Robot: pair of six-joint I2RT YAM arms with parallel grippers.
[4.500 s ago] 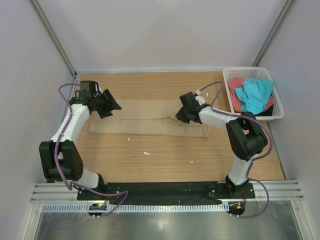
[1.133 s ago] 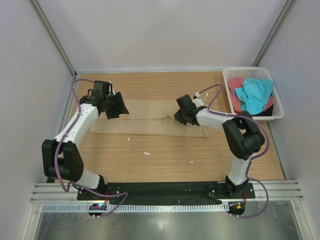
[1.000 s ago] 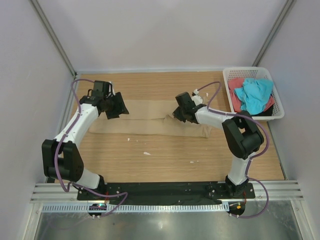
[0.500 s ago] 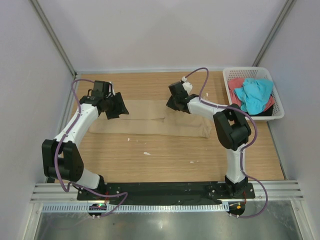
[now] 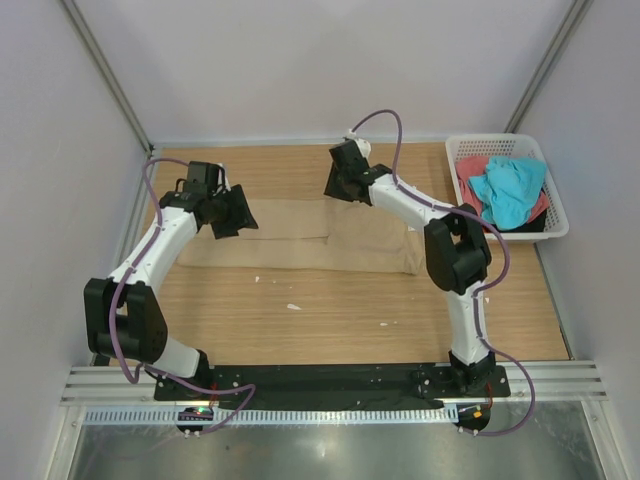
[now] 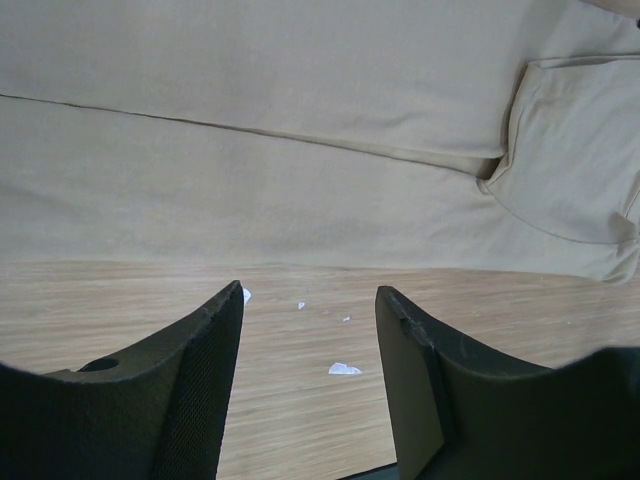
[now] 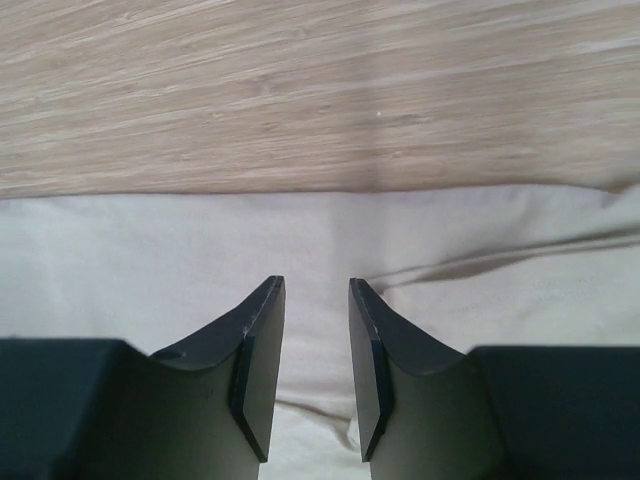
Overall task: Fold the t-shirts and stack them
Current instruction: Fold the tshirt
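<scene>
— Where is the tan t-shirt?
— Flat on the wooden surface, folded into a long band running left to right. The right end is doubled back over the band; the left wrist view shows that fold edge plainly.

— Your left claw?
— Over the band's left end. Fingers partly open, nothing between them. Past them I see bare wood and a few white scraps just on the near side of the cloth.

— Right claw?
— At the shirt's far edge, about midway across the surface. Fingers parted by a narrow gap, nothing pinched. Cloth below, bare wood beyond. The tips do not touch the cloth.

— The other shirts?
— Turquoise t-shirt heaped on the coral-red t-shirt in the white basket at the far right corner, well apart from both claws.
</scene>
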